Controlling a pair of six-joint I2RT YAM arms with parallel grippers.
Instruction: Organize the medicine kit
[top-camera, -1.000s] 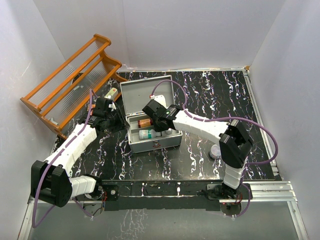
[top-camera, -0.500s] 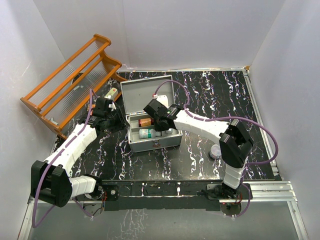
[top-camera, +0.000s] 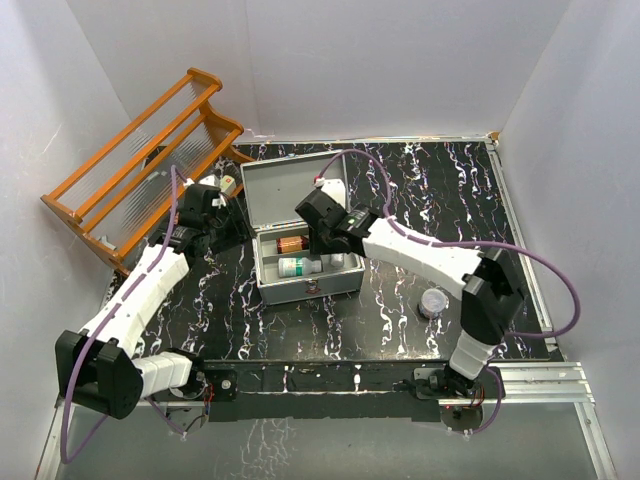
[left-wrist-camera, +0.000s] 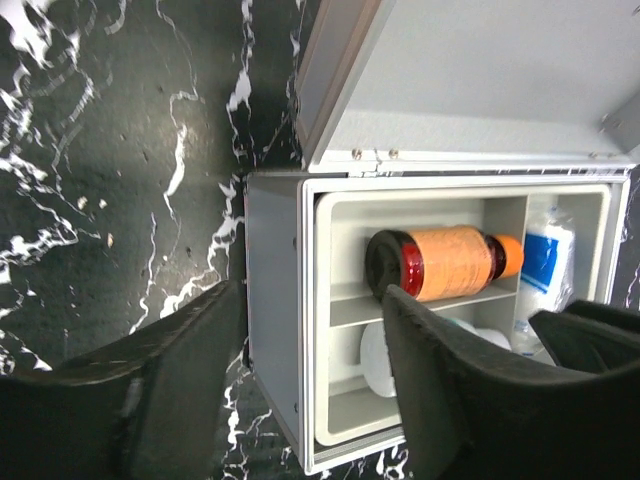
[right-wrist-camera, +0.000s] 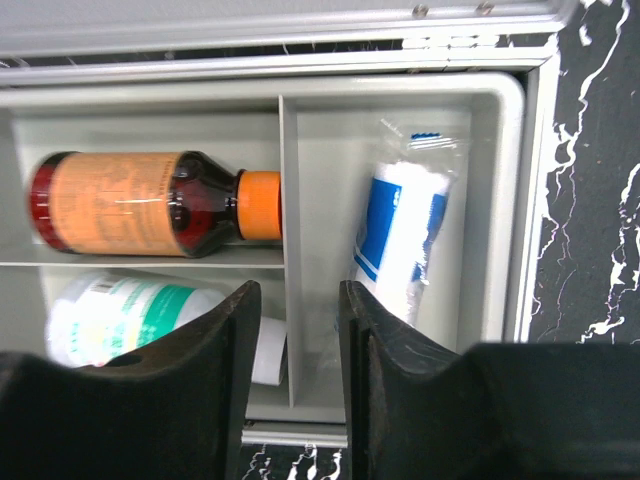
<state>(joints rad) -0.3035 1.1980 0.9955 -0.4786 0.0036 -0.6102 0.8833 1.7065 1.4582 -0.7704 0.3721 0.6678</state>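
Observation:
The medicine kit (top-camera: 290, 185) stands open mid-table with its lid raised. Its tray holds an amber bottle (right-wrist-camera: 140, 205) with an orange label, a white bottle (right-wrist-camera: 130, 320) with green print, and a blue-and-white wrapped roll (right-wrist-camera: 400, 240) in the right compartment. My right gripper (right-wrist-camera: 292, 390) hovers open over the tray's divider, holding nothing. It sits above the kit's right side (top-camera: 335, 248). My left gripper (left-wrist-camera: 310, 400) is open beside the kit's left wall (left-wrist-camera: 275, 300), its fingers on either side of that wall from above. From overhead it sits left of the kit (top-camera: 228, 225).
An orange wooden rack (top-camera: 140, 165) leans at the back left. A small box (top-camera: 227, 185) lies on the table between the rack and the kit. A small round clear container (top-camera: 433, 301) sits right of the kit, near my right arm's elbow.
My right gripper went from shut to open, and the wrapped roll now lies free in the right compartment. My left gripper opened wider and drew back a little toward the far left.

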